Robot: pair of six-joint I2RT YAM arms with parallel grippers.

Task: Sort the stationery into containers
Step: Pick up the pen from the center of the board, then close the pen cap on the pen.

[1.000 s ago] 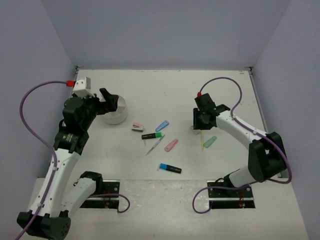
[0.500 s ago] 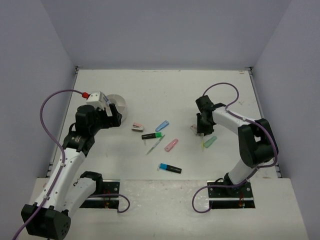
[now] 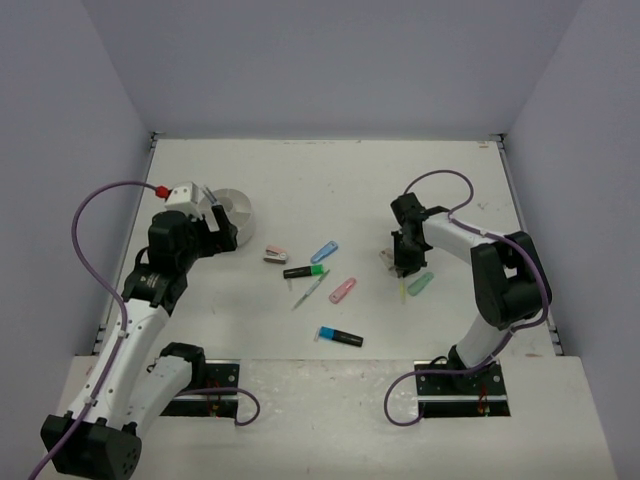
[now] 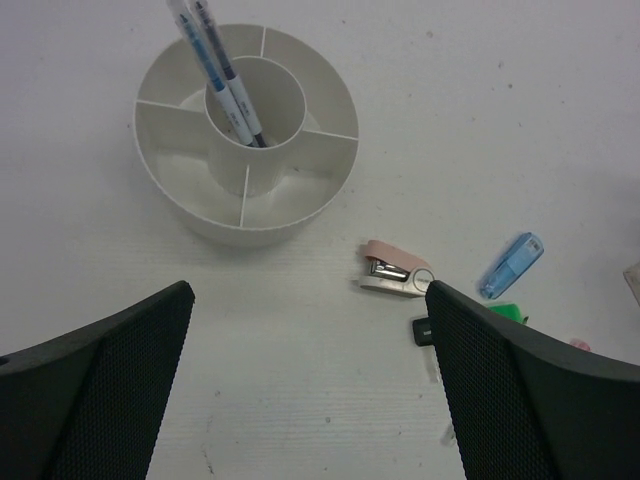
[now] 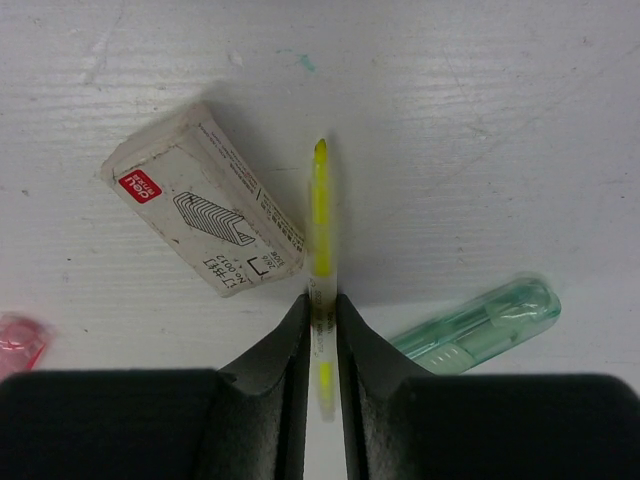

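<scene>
The white round container (image 3: 235, 208) has a central tube and outer compartments (image 4: 330, 85), and two blue-grey pens (image 4: 222, 70) stand in the tube. My left gripper (image 3: 215, 237) is open and empty just on the near side of it (image 4: 308, 300). My right gripper (image 3: 403, 265) is shut on a thin yellow pen (image 5: 320, 220), low at the table (image 5: 320, 305). A mint marker (image 5: 480, 325) lies just right of it. A pink stapler (image 4: 395, 270), a blue marker (image 4: 510, 265) and a black-and-green highlighter (image 3: 305, 271) lie mid-table.
A white staples box (image 5: 205, 225) lies against the yellow pen's left side. A thin pen (image 3: 310, 290), a pink marker (image 3: 343, 290) and a black-and-blue highlighter (image 3: 340, 337) lie nearer the front. Walls close the table on the left, back and right.
</scene>
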